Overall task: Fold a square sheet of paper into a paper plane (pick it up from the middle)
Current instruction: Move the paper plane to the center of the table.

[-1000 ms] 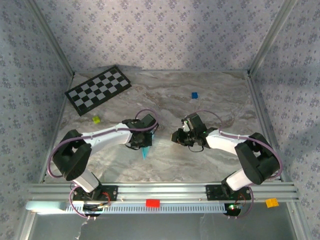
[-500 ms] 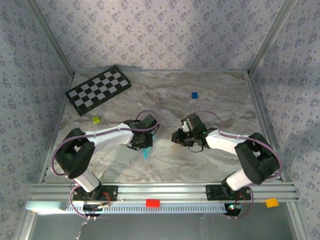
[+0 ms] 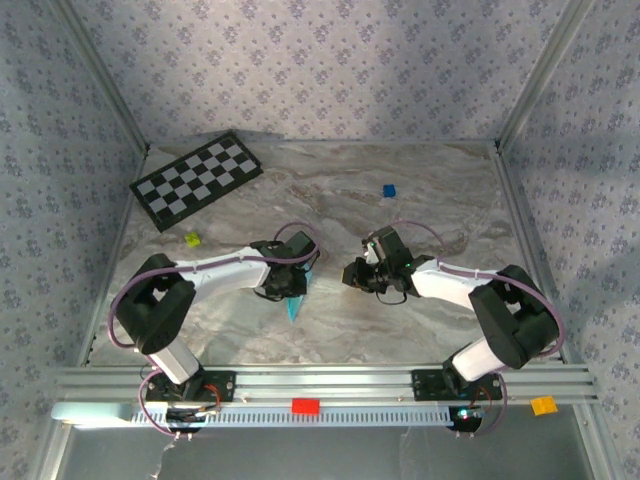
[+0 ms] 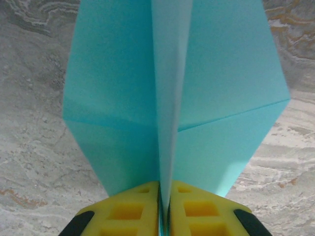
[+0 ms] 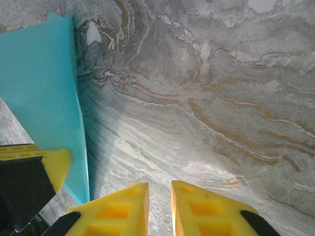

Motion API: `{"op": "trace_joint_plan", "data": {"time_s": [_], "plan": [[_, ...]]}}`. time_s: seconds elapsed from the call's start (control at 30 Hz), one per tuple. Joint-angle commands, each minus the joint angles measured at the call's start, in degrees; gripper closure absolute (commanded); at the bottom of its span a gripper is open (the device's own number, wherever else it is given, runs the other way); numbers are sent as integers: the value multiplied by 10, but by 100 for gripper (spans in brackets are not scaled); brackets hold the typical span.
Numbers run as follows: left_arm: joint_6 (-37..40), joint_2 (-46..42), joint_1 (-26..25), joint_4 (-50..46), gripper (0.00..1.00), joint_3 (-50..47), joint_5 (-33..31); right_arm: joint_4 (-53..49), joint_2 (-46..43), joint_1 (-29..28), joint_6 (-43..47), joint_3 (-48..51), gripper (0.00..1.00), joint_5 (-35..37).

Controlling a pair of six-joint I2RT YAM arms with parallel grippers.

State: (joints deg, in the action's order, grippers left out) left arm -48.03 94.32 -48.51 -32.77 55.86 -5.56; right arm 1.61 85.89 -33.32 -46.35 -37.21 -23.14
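Our left end effector (image 4: 164,189) has its yellow pads (image 4: 128,211) drawn almost together on the upright centre fold of the paper plane (image 4: 118,88), so we read it as a pinch on that keel with only the paper's thickness between the jaws. From the pads the light blue wings spread out to either side and run forward, away from the wrist, over the marbled desk (image 4: 29,128). From above, the pointed tip pokes out on the near side of the end effector, low over the desk; whether it touches the surface we cannot tell. Our right end effector (image 5: 160,196) sits just beside the plane, jaws a narrow slit apart and holding nothing, with one blue wing edge at the left of its own view. We judge the folding done and the step in hand to be setting the finished dart down. The next move calls for the left jaws to part cleanly and draw back without dragging or flattening the wings.
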Motion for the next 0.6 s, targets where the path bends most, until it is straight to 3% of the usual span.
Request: {"op": "trace_joint_plan", "data": {"time_s": [0.0,0.57], "plan": [[-5,7,-4,-3,87,-7,2,-12,10,-4,-6,-8,80,1],[-11,29,-5,12,85,-21,2,-7,20,-7,-7,-10,80,-1]]}}
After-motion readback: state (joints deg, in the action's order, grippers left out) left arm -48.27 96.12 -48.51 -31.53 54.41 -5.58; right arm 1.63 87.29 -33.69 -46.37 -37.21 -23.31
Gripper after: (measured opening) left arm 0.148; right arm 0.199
